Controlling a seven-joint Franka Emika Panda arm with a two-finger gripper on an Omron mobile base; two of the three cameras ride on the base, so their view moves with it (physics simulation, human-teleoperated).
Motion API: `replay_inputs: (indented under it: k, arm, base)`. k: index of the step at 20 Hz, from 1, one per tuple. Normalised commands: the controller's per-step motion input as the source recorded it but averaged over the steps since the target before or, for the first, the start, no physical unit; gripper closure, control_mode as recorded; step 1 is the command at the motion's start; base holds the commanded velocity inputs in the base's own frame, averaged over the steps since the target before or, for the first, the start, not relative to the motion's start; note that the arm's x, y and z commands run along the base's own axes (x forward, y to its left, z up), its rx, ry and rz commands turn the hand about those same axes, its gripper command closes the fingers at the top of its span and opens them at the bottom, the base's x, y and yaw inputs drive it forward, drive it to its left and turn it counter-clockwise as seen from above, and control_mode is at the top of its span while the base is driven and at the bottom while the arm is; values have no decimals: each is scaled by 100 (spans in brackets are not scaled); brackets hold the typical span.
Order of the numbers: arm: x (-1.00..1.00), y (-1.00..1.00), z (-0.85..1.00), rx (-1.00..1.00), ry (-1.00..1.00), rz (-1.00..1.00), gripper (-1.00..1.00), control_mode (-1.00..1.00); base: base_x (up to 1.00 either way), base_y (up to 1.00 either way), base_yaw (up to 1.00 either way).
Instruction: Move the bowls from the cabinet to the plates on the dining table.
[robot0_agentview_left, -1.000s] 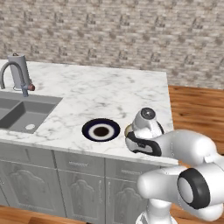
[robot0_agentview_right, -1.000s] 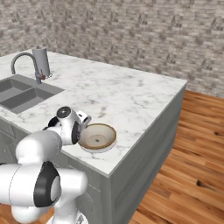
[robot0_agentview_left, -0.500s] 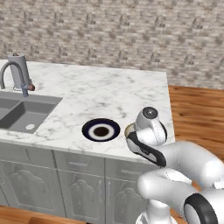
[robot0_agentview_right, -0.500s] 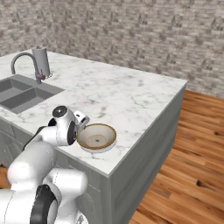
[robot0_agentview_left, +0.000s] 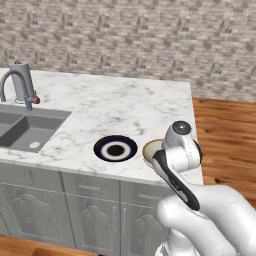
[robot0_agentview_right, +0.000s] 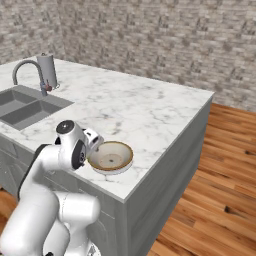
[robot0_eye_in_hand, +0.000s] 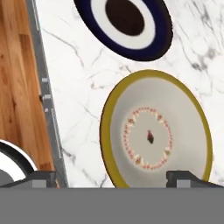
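An olive-rimmed bowl (robot0_eye_in_hand: 155, 135) with a pale inside stands near the front right corner of the dining table (robot0_agentview_left: 125, 105). In the right base view this bowl (robot0_agentview_right: 111, 156) rests on the counter. Just left of it lies the black plate (robot0_agentview_left: 115, 148), white-ringed with a dark centre and nothing on it. My gripper (robot0_eye_in_hand: 114, 178) hovers over the bowl's near edge, open, fingertips (robot0_eye_in_hand: 43, 177) spread narrower than the bowl. From the right base view the gripper (robot0_agentview_right: 96, 142) sits at the bowl's left rim, holding nothing. The cabinet is out of view.
A sink (robot0_agentview_left: 20, 130) with a curved faucet (robot0_agentview_left: 20, 85) occupies the counter's left end. Grey carved cupboard fronts (robot0_agentview_left: 75, 200) run below the top. Wooden floor (robot0_agentview_left: 225, 130) lies beyond the table's right edge, and a stone wall stands behind.
The arm's elbow has swung down and nearer the cameras, while the hand stayed beside the bowl with jaws open. Bowl and black plate have not moved.
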Motion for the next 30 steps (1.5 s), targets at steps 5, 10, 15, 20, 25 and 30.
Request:
replay_inputs:
  k: [5, 10, 15, 20, 25, 30]
  arm:
    - [-57, -28, 13, 3, -2, -4, -100, -100]
    - [-55, -16, 12, 2, -8, 0, -100, -100]
    - [-43, -16, 21, 4, -10, -2, -100, -100]
    - [-37, -14, 23, 5, -5, -4, -100, -100]
    - [-38, -7, 19, 5, -6, -5, -100, -100]
    - [-37, -1, 20, 2, -9, -5, -100, -100]
  base:
    - [0, 0, 0]
    - [0, 0, 0]
    - [0, 0, 0]
    - [0, 0, 0]
    - [0, 0, 0]
    - [0, 0, 0]
